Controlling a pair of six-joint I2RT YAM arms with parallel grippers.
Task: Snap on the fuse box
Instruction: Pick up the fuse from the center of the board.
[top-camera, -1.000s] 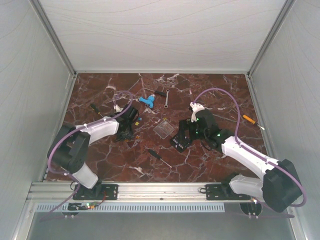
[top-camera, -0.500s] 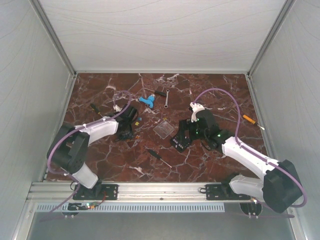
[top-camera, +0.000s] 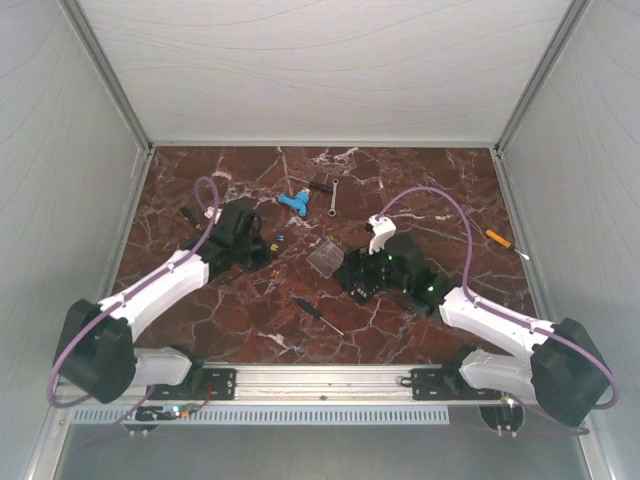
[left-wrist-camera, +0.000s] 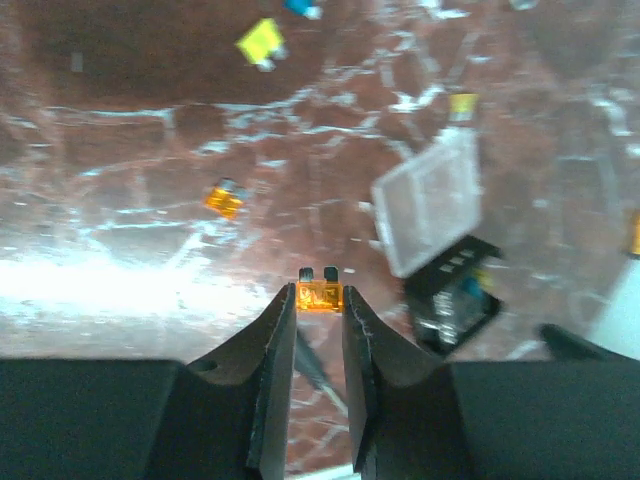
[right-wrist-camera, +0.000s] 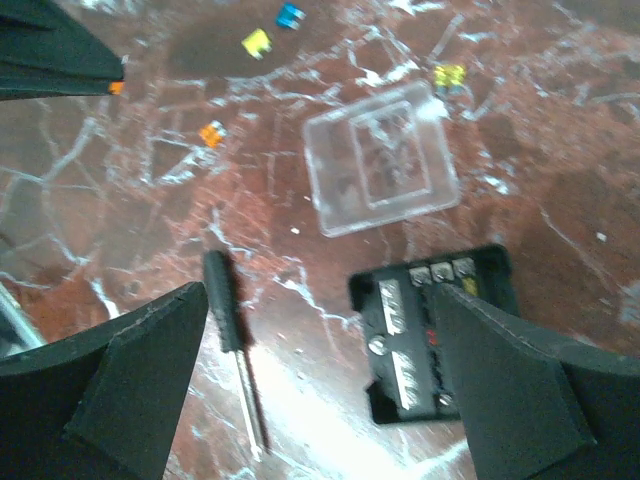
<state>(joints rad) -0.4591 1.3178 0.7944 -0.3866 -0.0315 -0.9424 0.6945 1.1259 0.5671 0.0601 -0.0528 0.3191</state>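
Holding a small orange fuse pinched in our left gripper, we think we are filling the fuse box. It lies on the table near its clear lid, under our wide-open right gripper. Next, the fuse must go over to the right gripper.

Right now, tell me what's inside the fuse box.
The fuse box holds pale slot strips and a few small fuses at one edge; a finger of the right gripper hides part of it.
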